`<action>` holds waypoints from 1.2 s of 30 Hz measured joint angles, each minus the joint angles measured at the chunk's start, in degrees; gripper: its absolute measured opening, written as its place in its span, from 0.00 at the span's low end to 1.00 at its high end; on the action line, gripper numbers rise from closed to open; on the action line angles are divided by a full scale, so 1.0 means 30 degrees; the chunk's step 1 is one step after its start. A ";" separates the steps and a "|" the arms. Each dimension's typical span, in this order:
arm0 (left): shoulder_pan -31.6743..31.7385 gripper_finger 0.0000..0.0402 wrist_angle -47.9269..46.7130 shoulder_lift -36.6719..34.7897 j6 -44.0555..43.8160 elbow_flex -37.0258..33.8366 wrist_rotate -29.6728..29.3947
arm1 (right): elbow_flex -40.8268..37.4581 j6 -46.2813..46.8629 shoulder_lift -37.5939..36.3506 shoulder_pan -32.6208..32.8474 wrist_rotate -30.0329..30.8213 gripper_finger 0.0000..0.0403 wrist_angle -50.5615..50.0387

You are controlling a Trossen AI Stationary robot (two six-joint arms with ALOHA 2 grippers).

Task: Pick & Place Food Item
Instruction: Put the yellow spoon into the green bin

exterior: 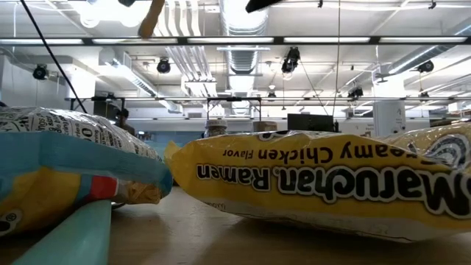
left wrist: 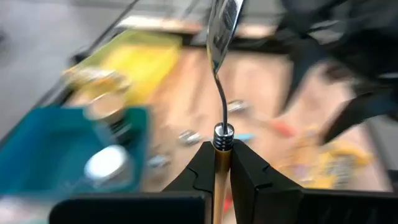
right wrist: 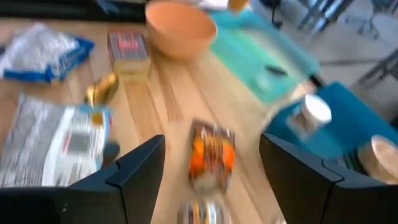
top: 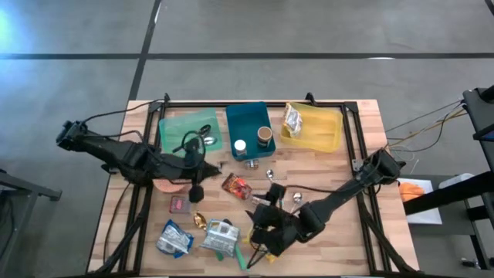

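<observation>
My left gripper (left wrist: 222, 155) is shut on a spoon (left wrist: 219, 74) and hovers above the table's left middle (top: 193, 171), over a pink bowl (top: 171, 184). My right gripper (right wrist: 217, 180) stands open at the near middle (top: 262, 232), with nothing between its fingers. It points toward a red-orange snack packet (right wrist: 211, 152) that lies flat on the wood (top: 237, 186). More food lies at the near left: a blue-white bag (top: 174, 238), a grey-white packet (top: 220, 235) and a gold wrapper (top: 199, 222). The low view shows a yellow ramen packet (exterior: 331, 184), a blue-white bag and no gripper. My left gripper pinches the spoon's golden handle (left wrist: 221, 163) between its two fingers, just behind the metal collar (left wrist: 223, 130). The spoon runs on past the fingertips along the fingers, bowl end (left wrist: 222, 31) farthest out. It is lifted clear of the table.
Three bins stand along the far edge: green (top: 189, 127), teal (top: 248, 131) holding a white-lidded jar (top: 240, 146) and a brown-lidded can (top: 264, 135), and yellow (top: 312, 127) holding a packet (top: 293, 120). A small red box (top: 179, 204) lies by the bowl.
</observation>
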 joint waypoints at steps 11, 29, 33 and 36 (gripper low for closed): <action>0.6811 0.04 -0.4908 0.0015 -0.0672 0.0532 0.1371 | -0.0007 0.3367 -0.0040 0.1135 -0.1390 0.65 -0.5037; 1.5832 0.04 -0.8153 0.5815 0.4633 -0.0087 0.3276 | -0.0007 0.2820 -0.0058 0.1141 -0.1566 0.65 -0.5532; 1.5982 0.04 -0.8181 0.7692 0.6365 -0.0091 0.2921 | -0.0007 0.2842 -0.0058 0.1141 -0.1566 0.65 -0.5531; 1.5983 0.04 -0.8219 0.8645 0.6500 -0.0106 0.1555 | -0.0007 0.2879 -0.0058 0.1172 -0.1566 0.65 -0.5512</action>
